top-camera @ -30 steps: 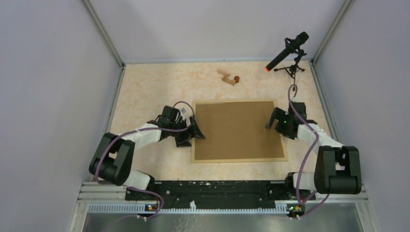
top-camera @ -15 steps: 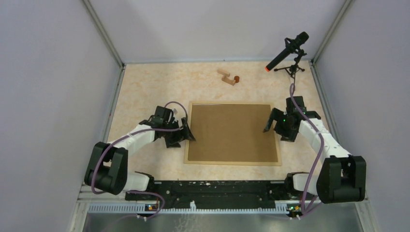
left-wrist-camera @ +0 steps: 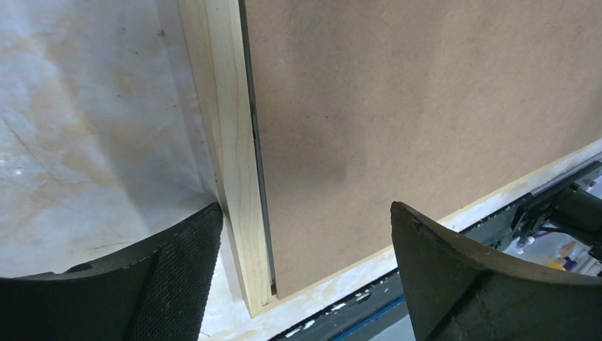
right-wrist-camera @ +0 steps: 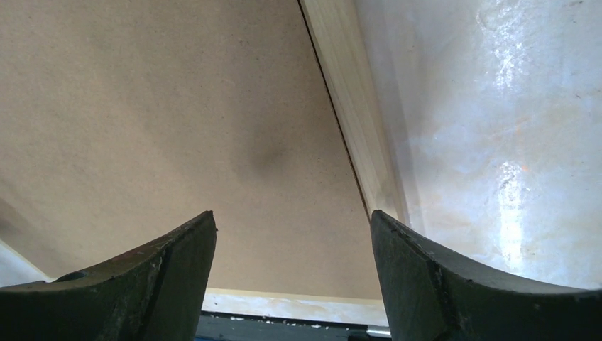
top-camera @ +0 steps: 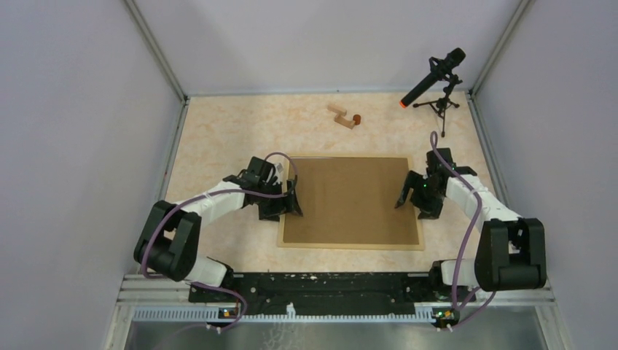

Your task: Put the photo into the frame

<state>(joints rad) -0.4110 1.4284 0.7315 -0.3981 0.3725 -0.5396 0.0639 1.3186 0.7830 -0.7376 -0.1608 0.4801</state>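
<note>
Brown backing board (top-camera: pixel 350 200) faces up at me: the frame (top-camera: pixel 351 243) lies face down near the middle of the table (top-camera: pixel 218 138), its long axis running from 9 to 3 o'clock in the overhead view. I can't see the photo anywhere, and whether it already sits under that board I cannot tell.

What my next move turns on is how the short rails sit in the jaws. The left gripper (top-camera: pixel 290 204) is at the frame's 9 o'clock side and the right gripper (top-camera: pixel 412 198) at its 3 o'clock side, so each arm is equally close to its own end. Both stand wide and hold nothing. In the left wrist view the pale wood rail (left-wrist-camera: pixel 238 177) runs from 12 down to 6 between the fingers, one pad over bare table just beside the rail, the other over the board. The right wrist view mirrors it.

I judge both jaws are lined up to pinch across a short rail, to lift or turn the frame. The wooden blocks (top-camera: pixel 342 117) at 12 o'clock are well apart.
</note>
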